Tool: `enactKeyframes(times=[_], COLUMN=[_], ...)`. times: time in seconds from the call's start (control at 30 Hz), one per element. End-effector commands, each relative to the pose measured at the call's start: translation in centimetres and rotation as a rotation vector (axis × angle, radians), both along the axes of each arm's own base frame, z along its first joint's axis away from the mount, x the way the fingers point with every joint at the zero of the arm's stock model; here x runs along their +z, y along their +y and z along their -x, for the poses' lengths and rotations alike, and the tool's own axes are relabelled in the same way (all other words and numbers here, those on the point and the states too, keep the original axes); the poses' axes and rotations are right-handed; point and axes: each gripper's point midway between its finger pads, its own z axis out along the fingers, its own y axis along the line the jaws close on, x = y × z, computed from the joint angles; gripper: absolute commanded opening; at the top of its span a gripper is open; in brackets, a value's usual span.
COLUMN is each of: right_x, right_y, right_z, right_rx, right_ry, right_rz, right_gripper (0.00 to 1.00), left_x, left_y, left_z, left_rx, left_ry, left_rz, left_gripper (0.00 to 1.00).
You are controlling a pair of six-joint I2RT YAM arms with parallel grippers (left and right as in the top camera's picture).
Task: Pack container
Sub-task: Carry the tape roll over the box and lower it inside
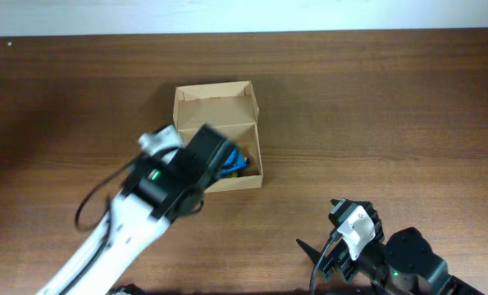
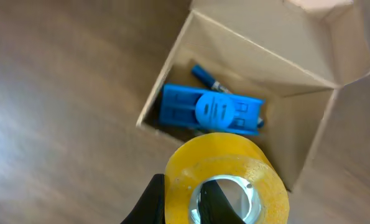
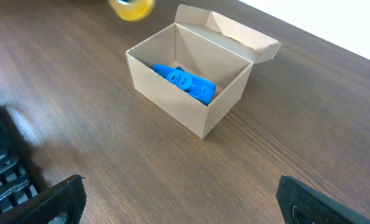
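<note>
The tan cardboard container (image 1: 217, 102) stands open mid-table, its flap lid up at the far side; it also shows in the left wrist view (image 2: 309, 118) and the right wrist view (image 3: 172, 99). Inside lie a blue plastic object (image 2: 209, 112) and a blue marker (image 2: 203, 76). My left gripper (image 2: 188, 202) is shut on a yellow tape roll (image 2: 225, 171), one finger through its hole, held just above the container's near edge. The roll shows blurred in the right wrist view (image 3: 132, 9). My right gripper (image 3: 185, 202) is open and empty, near the front right of the table.
Brown wooden table (image 1: 375, 115) all around the container. The left arm (image 1: 137, 213) reaches in from the front left and covers part of the container. A white wall edge runs along the far side of the table.
</note>
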Motion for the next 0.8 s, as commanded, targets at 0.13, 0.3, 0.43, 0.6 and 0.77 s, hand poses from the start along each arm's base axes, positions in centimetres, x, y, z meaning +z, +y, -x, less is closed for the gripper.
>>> enactKeyframes(times=[0.13, 0.3, 0.43, 0.6, 0.77], right_x=[0.3, 0.3, 0.3, 0.3, 0.3], right_y=[-0.1, -0.1, -0.1, -0.1, -0.1], right_z=[-0.1, -0.1, -0.1, -0.1, -0.1], right_rx=[-0.012, -0.012, -0.012, -0.012, -0.012], right_ry=[-0.007, -0.007, -0.007, -0.007, -0.007], right_rz=[-0.009, -0.009, -0.008, -0.009, -0.009], right_gripper=[0.99, 0.99, 0.99, 0.99, 0.99], left_x=[-5.8, -9.6, -11.6, -13.1, -13.4], left_y=[-0.8, -1.0, -1.0, -1.1, -1.1], left_z=[-5.0, -6.8, -7.1, -7.0, -7.0], left_rx=[-0.140, -0.106, -0.095, -0.097, -0.097], left_ry=[0.148, 0.218, 0.266, 0.306, 0.311], left_rz=[-0.199, -0.160, -0.151, -0.158, -0.160], left_gripper=[0.12, 0.12, 0.12, 0.13, 0.19])
